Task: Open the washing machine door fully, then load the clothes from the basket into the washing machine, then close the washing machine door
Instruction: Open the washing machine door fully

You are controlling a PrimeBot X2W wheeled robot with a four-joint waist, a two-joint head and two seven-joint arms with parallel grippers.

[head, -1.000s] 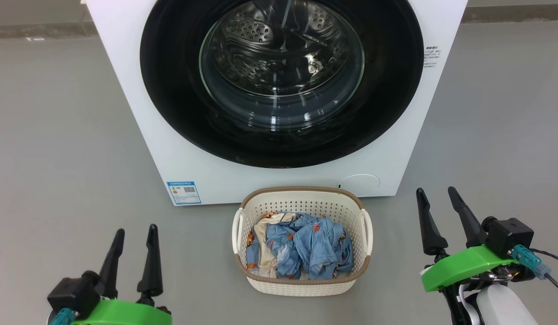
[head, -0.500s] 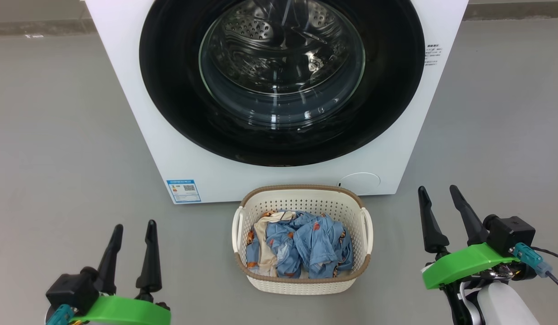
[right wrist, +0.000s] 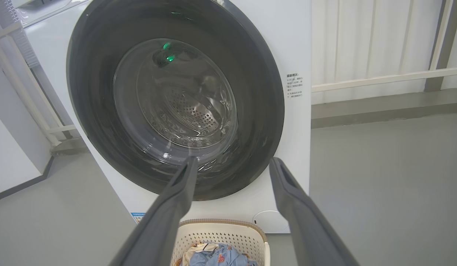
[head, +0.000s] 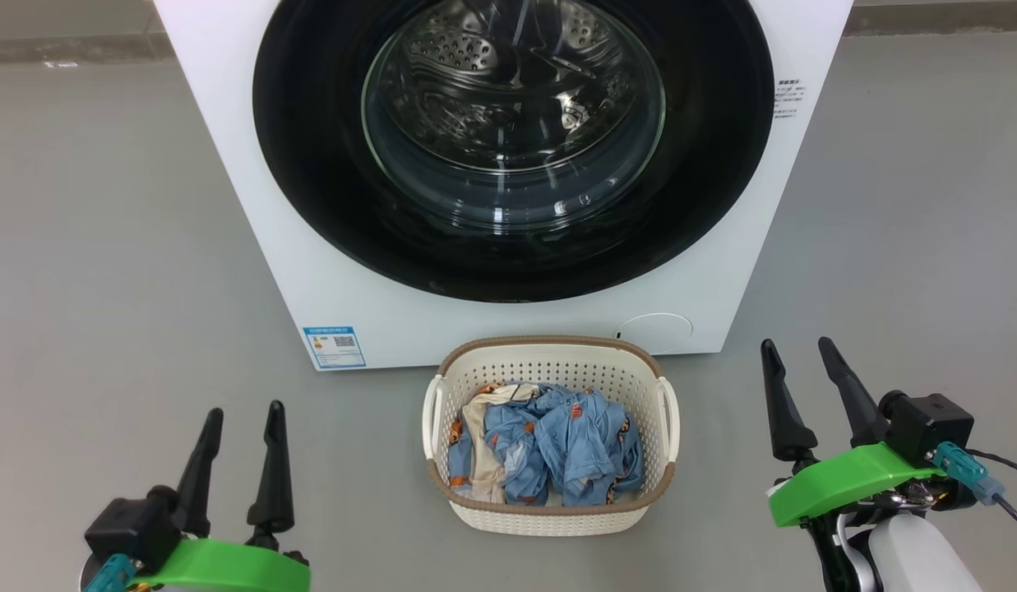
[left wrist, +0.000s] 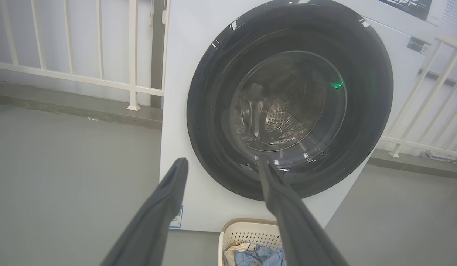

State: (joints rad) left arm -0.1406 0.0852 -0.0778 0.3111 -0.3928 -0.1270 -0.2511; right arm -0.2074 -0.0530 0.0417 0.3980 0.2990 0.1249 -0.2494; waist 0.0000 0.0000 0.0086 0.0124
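Washing machine [head: 722, 271]: one, white, on the grey floor [head: 105, 247].
Washing machine door [head: 311, 164]: one, black, closed flush against the front.
Basket [head: 549, 344]: one, two handles, on the floor just before the machine.
Clothes [head: 549, 444]: one blue-and-cream bundle inside the basket.
Labels: one blue sticker [head: 335, 346] with QR code; one block of small print [head: 788, 99]; neither legible.
Left gripper [head: 246, 409], right gripper [head: 796, 342]: fingers spread, empty, flanking the basket.
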